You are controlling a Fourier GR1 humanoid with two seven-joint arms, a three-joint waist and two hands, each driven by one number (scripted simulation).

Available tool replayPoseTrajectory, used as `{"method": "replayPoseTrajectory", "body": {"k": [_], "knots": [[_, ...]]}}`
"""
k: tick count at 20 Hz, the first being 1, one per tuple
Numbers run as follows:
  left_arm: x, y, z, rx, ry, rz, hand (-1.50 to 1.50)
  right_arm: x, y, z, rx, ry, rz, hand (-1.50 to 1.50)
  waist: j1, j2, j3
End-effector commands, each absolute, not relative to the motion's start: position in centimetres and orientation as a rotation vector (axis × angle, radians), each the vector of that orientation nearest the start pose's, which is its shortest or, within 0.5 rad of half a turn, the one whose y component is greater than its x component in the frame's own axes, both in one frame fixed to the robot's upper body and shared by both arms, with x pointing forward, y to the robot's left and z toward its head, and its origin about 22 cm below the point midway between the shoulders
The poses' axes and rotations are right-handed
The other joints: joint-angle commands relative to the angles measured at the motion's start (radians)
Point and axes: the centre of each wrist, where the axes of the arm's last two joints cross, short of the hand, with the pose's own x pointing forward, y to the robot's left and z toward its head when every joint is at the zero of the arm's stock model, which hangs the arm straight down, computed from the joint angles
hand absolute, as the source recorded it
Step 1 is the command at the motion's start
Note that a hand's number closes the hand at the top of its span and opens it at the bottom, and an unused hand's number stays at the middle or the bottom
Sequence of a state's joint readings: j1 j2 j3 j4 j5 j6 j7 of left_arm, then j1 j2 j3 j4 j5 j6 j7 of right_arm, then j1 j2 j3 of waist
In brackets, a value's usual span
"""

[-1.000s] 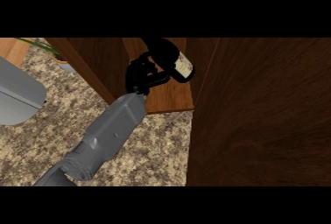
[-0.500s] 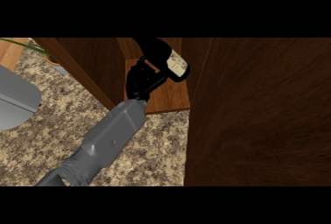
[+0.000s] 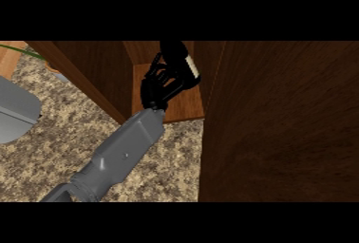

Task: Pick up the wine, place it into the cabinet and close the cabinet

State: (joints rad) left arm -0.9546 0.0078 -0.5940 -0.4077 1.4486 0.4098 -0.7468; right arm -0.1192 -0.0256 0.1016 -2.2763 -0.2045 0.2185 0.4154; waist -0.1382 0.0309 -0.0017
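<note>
Dark wood fills my view: the cabinet stands open at twelve o'clock. My left hand is opening its fingers off the wine, inside the opening above the speckled tabletop.

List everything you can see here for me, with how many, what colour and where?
wine bottle: one, dark with a pale label, inside the open cabinet, being let go by the hand
cabinet: one, dark brown wood, filling the right side and the top; its lighter brown floor shows under the hand
counter: one, speckled beige and brown stone, lower left
grey object: one, pale grey, at the left edge, cut off by the view, so I cannot tell what it is
green stem: one, thin, top left corner
forearm: one, grey, rising from the lower left toward the cabinet
hand: one, black, fingers open beside the wine bottle
</note>
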Motion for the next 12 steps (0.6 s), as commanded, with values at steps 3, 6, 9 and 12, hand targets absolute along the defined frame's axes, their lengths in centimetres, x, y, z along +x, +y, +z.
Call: {"method": "replayPoseTrajectory", "body": {"k": [3,6,9,12], "knots": [[39.0,6.8,0.1,-0.184,-1.575,0.616,-1.5,18.8,-21.3,18.0,0.385,-1.972,0.358,-1.5,-0.006,0.001,0.001],[39.3,6.8,0.3,-0.151,-1.573,0.56,-1.5,20.1,-20.2,17.0,0.381,-1.943,0.337,-1.5,0.017,0.003,0.001],[38.9,6.6,-0.1,-0.126,-1.577,0.553,-1.5,20.0,-20.3,17.7,0.391,-1.963,0.351,-1.5,0.009,0.003,0.0],[39.1,6.4,0.2,-0.048,-1.609,0.479,-1.5,19.3,-20.2,18.2,0.395,-1.963,0.364,-1.5,-0.003,0.002,0.0]]}}
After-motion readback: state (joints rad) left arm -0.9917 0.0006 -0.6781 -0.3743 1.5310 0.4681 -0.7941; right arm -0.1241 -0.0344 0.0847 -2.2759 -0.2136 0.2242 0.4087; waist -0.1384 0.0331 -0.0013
